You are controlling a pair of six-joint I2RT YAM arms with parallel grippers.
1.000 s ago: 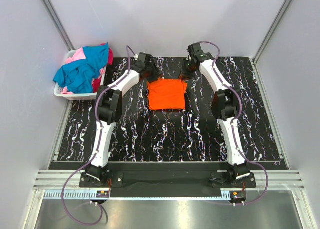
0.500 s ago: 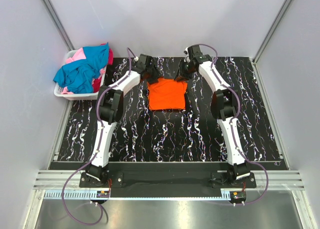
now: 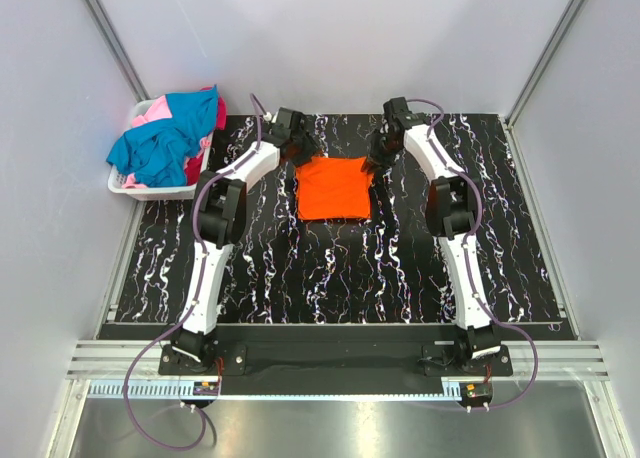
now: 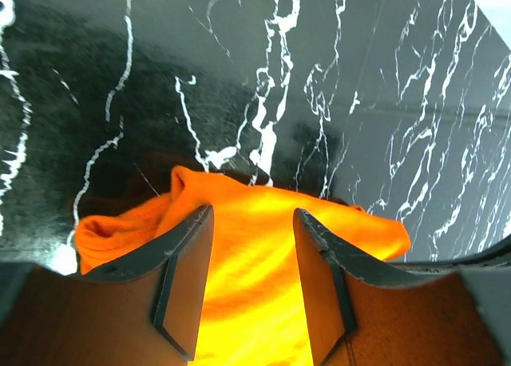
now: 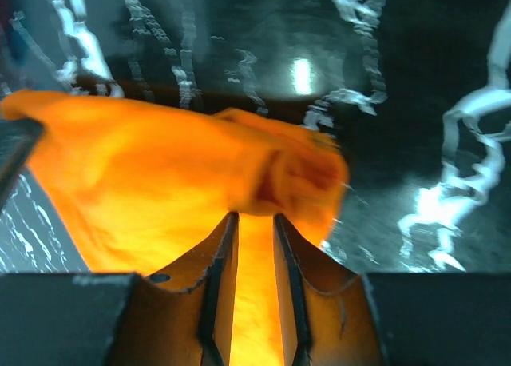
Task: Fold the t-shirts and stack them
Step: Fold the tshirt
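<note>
two end effectors are at the far edge of the orange t-shirt (image 3: 335, 189), one at each far corner. the shirt lies near the middle of the far half of the bench (image 3: 300, 278), already down to a compact, nearly square packet. the left end effector (image 4: 251, 214) has its jaws part-way closed, with nothing held in the gap. it is just over the far-left corner, which sits a little proud of the bench. the right end effector (image 5: 254, 218) has its jaws nearly together over the same cloth, holding nothing, and the far-right corner bunches up just past the tips.

the rest of the t-shirts, a teal-blue one (image 3: 165, 143) over pink and red, are heaped in the white basket (image 3: 118, 184) at the far left, well apart from the packet.

the step in hand seems to be the last fold or squaring-up of the orange shirt. next, both arms would need to grip the far edge and move it together and level, so neither corner drags ahead and skews the packet. then both should let go cleanly before one arm reaches into the basket.
</note>
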